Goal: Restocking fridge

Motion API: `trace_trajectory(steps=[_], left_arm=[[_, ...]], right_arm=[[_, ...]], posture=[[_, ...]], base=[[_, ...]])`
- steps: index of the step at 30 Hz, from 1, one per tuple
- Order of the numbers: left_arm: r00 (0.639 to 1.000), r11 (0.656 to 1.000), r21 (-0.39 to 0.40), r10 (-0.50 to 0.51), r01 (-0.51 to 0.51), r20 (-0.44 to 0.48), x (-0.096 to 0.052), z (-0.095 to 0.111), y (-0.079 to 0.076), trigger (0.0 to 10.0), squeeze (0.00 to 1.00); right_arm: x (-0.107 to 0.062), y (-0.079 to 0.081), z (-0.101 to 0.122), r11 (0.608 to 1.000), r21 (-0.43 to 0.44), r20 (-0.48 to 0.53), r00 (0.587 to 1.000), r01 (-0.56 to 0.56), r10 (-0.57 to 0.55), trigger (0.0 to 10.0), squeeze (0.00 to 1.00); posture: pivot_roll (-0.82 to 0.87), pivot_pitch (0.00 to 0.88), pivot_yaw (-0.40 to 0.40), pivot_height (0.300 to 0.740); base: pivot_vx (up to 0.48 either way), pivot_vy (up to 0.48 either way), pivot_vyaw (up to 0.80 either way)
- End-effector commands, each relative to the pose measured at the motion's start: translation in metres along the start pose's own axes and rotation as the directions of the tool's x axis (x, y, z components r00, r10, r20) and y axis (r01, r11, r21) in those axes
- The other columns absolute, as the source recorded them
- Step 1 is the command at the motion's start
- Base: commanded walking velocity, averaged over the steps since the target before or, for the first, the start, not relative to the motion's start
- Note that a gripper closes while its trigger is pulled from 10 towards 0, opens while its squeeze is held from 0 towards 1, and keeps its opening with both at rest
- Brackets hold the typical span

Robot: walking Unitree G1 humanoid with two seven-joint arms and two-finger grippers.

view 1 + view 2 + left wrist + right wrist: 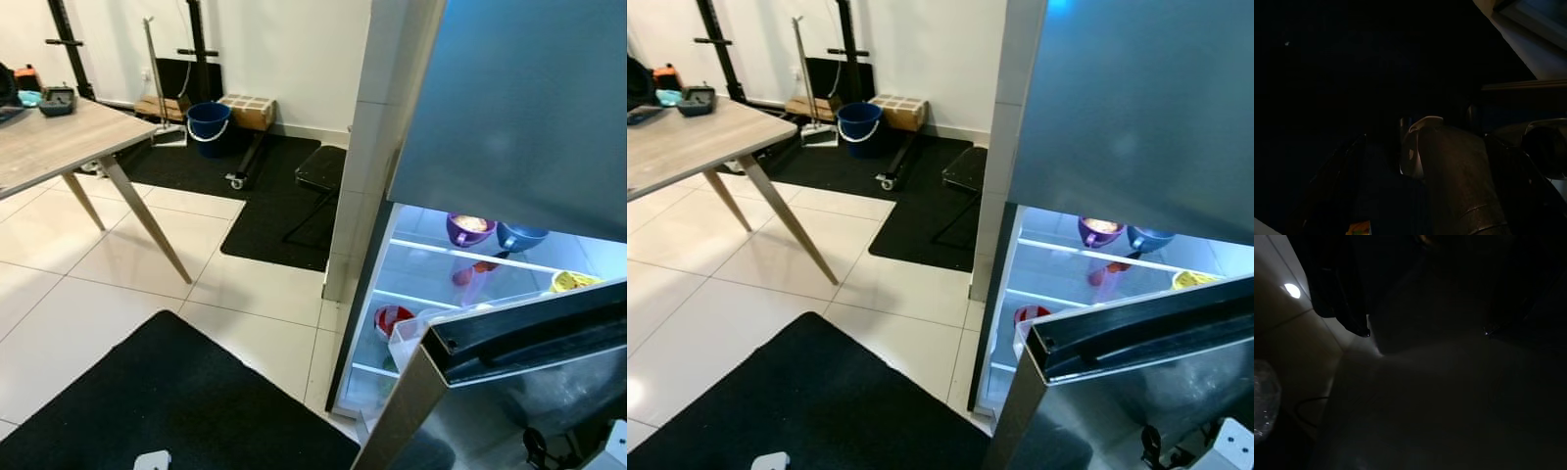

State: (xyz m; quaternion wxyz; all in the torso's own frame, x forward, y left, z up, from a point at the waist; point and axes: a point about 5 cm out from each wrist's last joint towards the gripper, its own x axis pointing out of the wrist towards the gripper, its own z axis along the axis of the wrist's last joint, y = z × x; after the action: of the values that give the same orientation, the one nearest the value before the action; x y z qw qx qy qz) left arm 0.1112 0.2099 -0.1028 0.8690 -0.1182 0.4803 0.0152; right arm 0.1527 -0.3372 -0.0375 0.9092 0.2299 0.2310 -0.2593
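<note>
A: While the head camera looks down and right, what is recorded?
B: Fridge [509,117] on the right, lower door [529,338] swung open. Lit shelves hold a purple bowl [470,229], a blue bowl [520,236] just beside it, a yellow item [571,281] one shelf down, a red bowl [393,319] lower still. To the left: wooden surface [59,142], blue bucket [208,122] by the wall, black mat [176,401] on the tiled floor.
A: Left wrist view?
B: Very dark. Left claw [1415,147]: dim finger shapes, state cannot be told.
A: Right wrist view?
B: Dark as well. Right claw [1352,313]: two black fingertips, the left one against pale floor; released or clenched, cannot be told.
</note>
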Motion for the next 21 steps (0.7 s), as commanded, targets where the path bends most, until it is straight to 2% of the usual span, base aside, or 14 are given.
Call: trace_trajectory(steps=[1,6,8,9,10,11,13,14,18,21], left_arm=[[1.000,1.000,0.004,-0.014,0.014,-0.003,0.001,-0.002,-0.005,10.0,0.00],[1.000,1.000,0.004,-0.013,0.013,-0.003,0.001,-0.002,-0.004,10.0,0.00],[1.000,1.000,0.005,-0.013,0.013,-0.003,0.001,-0.002,-0.004,10.0,0.00],[1.000,1.000,0.005,-0.013,0.013,-0.003,0.001,-0.002,-0.004,10.0,0.00],[1.000,1.000,0.005,-0.014,0.014,-0.002,0.001,-0.002,-0.004,10.0,0.00],[1.000,1.000,0.005,-0.014,0.014,-0.002,0.001,-0.002,-0.004,10.0,0.00],[1.000,1.000,0.006,-0.013,0.013,-0.003,0.001,-0.002,-0.004,10.0,0.00],[1.000,1.000,0.006,-0.013,0.013,-0.003,0.001,-0.002,-0.004,10.0,0.00],[1.000,1.000,0.006,-0.012,0.012,-0.004,0.001,-0.002,-0.004,10.0,0.00],[1.000,1.000,0.006,-0.012,0.012,-0.003,0.001,-0.002,-0.003,10.0,0.00]], right_arm=[[0.007,0.016,0.007,0.995,0.030,0.048,0.995,-0.093,0.091,10.0,0.00],[0.014,0.048,0.007,0.953,0.047,0.047,0.953,-0.300,0.298,10.0,0.00],[0.016,0.059,0.008,0.934,0.042,0.046,0.934,-0.355,0.354,10.0,0.00],[0.016,0.059,0.008,0.934,0.042,0.046,0.934,-0.355,0.354,10.0,0.00],[0.019,0.071,0.010,0.914,0.027,0.048,0.914,-0.405,0.403,10.0,0.00],[0.019,0.071,0.010,0.914,0.027,0.048,0.914,-0.405,0.403,10.0,0.00],[0.023,0.084,0.016,0.899,0.003,0.059,0.897,-0.438,0.437,10.0,0.00],[0.023,0.084,0.016,0.899,0.003,0.059,0.897,-0.438,0.437,10.0,0.00],[0.029,0.103,0.027,0.877,-0.040,0.078,0.873,-0.480,0.481,10.0,0.00],[0.031,0.110,0.032,0.867,-0.059,0.085,0.863,-0.495,0.499,10.0,0.00]], posture=[[0.01,0.000,-0.048,0.740],[0.01,0.000,-0.048,0.740],[0.01,0.000,-0.048,0.740],[0.01,0.000,-0.048,0.740],[0.01,0.000,-0.046,0.740],[0.01,0.000,-0.046,0.740],[0.01,0.000,-0.046,0.740],[0.01,0.000,-0.046,0.740],[0.01,0.000,-0.046,0.740],[0.01,0.000,-0.046,0.740]], base=[[0.000,0.000,0.00],[0.000,0.000,0.00],[0.000,0.000,0.00],[0.000,0.000,0.00],[0.000,0.000,0.00],[0.000,0.000,0.00],[0.000,0.000,0.00],[0.000,0.000,0.00],[0.000,0.000,0.00],[0.000,0.000,0.00]])
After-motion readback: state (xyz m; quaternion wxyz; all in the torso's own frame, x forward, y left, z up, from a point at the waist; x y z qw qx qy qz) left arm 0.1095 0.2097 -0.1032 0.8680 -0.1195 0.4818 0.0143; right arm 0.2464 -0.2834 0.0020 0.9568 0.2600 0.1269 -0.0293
